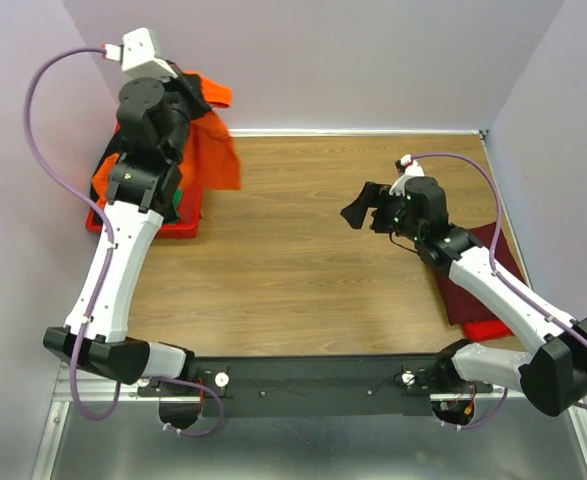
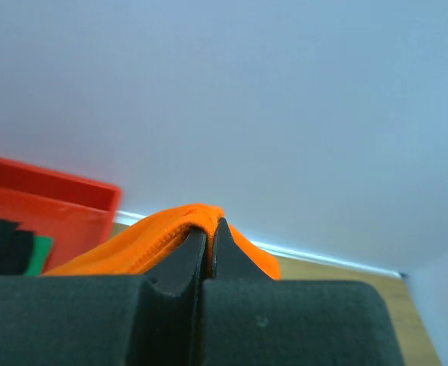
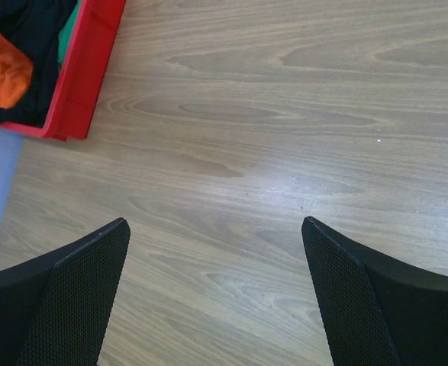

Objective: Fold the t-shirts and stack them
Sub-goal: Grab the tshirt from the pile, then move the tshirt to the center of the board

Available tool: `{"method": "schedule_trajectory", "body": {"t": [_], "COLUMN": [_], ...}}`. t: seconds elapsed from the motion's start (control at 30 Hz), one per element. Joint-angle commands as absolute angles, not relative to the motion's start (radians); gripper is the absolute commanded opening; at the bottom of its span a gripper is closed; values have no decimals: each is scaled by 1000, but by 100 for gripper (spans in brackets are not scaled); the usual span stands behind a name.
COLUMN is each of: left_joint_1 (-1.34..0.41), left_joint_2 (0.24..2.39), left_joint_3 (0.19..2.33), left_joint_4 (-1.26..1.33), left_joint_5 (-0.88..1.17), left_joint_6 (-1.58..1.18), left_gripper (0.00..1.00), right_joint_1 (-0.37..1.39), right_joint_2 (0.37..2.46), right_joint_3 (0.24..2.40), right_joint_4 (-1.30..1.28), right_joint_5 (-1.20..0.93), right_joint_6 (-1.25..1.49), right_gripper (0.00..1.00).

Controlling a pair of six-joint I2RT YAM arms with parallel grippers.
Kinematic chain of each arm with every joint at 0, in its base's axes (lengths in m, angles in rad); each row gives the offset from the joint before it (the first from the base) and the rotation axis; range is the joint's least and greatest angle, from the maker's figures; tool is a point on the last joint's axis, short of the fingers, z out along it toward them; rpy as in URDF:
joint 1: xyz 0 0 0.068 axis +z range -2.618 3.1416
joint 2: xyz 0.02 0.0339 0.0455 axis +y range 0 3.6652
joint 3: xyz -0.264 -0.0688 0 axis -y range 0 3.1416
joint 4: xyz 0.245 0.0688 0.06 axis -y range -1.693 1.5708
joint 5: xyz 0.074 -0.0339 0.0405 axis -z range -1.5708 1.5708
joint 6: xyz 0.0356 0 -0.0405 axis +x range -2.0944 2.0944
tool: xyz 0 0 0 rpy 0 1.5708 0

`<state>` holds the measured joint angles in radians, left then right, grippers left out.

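Orange shirt (image 1: 216, 158): soft bright knit, hanging in limp folds over back-left corner of table. Stitched edge bunched in left gripper (image 2: 210, 232), jaws pinched tight on it. Right gripper (image 3: 214, 225): jaws spread wide, holding nothing, black mesh-textured pads above smooth wood-grain table (image 1: 303, 270). Rigid red plastic tray (image 1: 173, 230) at left holds crumpled black shirt (image 3: 33, 21) and green shirt (image 3: 69, 32). Maroon shirt (image 1: 501, 240) lies flat at right edge.

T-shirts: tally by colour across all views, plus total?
orange t-shirt: 1
maroon t-shirt: 1
black t-shirt: 1
green t-shirt: 1
Total: 4
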<state>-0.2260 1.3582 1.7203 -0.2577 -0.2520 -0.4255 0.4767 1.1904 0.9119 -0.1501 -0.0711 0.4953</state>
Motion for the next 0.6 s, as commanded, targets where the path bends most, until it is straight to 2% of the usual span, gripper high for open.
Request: {"method": "schedule_trajectory", "body": {"t": [0.0,0.17,0.33,0.57], "left_joint_1": [-363,-517,-659,-759], "left_joint_2": [1380,1506,1675,1828], "left_joint_3": [1749,1769,1877,2008], "left_joint_4": [-224,-196,-204,-227], "left_joint_5": [-284,-291,-236,-144], "left_joint_6": [-391,-410,-423,-430], "left_gripper": [0,0,0,0], "right_joint_1": [479,479,479,477], "right_joint_2": [1131,1095,1069,1042], "right_joint_3": [945,933,908,877], "right_joint_4": [-138,-140,-143,-150], "right_joint_5": [-8,46,55,90], "right_joint_6": [482,488,495,497], "right_gripper": [100,100,100,100]}}
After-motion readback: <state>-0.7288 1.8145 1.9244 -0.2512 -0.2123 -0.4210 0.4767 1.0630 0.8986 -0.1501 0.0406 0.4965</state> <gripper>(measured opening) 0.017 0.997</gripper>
